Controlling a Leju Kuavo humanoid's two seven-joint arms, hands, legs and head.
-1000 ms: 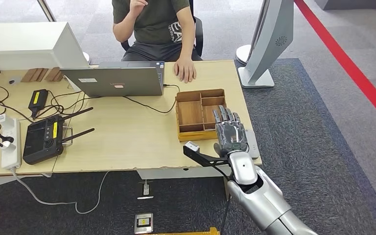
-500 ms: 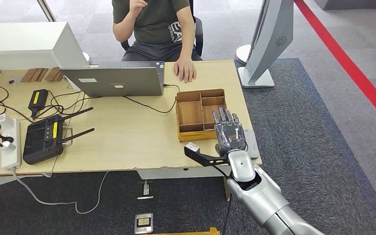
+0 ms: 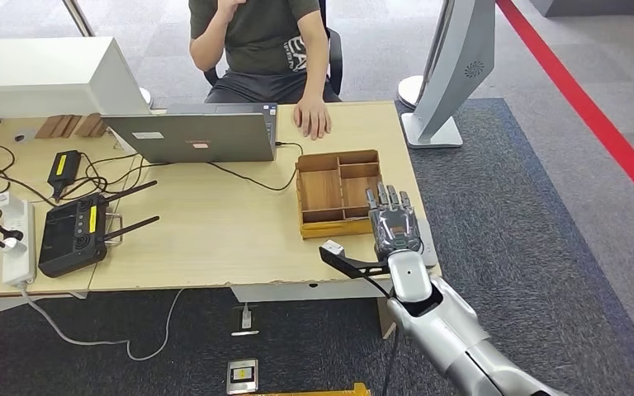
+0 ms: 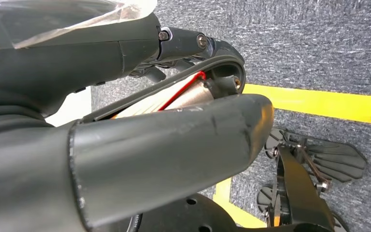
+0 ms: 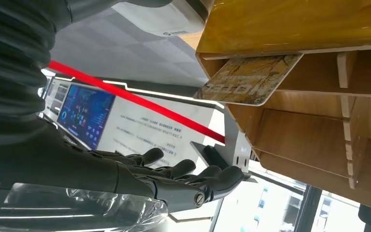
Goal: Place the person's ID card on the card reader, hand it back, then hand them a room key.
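My right hand (image 3: pixel 394 224) hovers flat and empty over the table's front right corner, fingers stretched out and thumb pointing forward below the palm. It covers most of a grey card reader (image 3: pixel 428 247), just to the right of the wooden tray (image 3: pixel 338 154). The right wrist view shows the hand's fingers (image 5: pixel 183 176) held straight beside the tray (image 5: pixel 309 140), where a patterned room key card (image 5: pixel 249 79) leans in a compartment. The person sits behind the table with one hand (image 3: pixel 312 117) resting on it. My left hand (image 4: pixel 164 145) hangs low over the floor, and its finger pose is unclear.
An open laptop (image 3: pixel 194 136) stands at the back of the table (image 3: pixel 215 231), with a black controller (image 3: pixel 72 233), a power strip (image 3: pixel 18 239) and cables to the left. A white kiosk stand (image 3: pixel 450 66) rises at the table's right end.
My right hand has drifted slightly right and back toward the table's front edge, staying flat and empty. The person has not moved.
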